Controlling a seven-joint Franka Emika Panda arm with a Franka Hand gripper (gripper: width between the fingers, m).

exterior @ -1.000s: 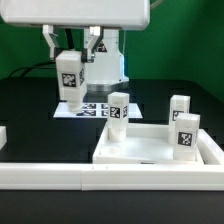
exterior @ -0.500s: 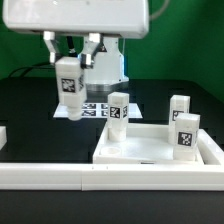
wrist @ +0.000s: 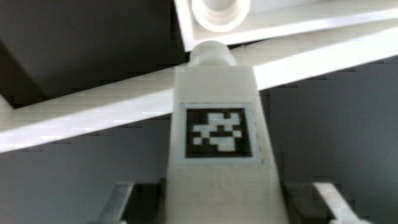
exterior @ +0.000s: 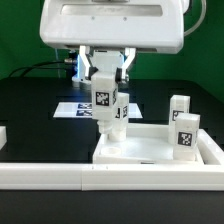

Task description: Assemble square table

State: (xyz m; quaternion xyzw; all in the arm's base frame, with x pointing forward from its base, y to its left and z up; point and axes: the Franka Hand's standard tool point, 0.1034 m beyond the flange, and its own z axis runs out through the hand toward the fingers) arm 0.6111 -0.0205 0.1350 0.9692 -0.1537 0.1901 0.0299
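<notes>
Between the pincer (exterior: 106, 88) fingers stands a leg (exterior: 105, 103) (upright).

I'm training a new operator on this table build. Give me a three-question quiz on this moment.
1. True or false: the gripper holds a leg.
2. How many legs already stand on the slab? A) one B) three C) four
3. In the wrist view, what round feature shows beyond the held leg's tip?

Key: 1. True. 2. B; the held leg hides one partly, the other two stand at the exterior view's right. 3. A corner hole.
</notes>
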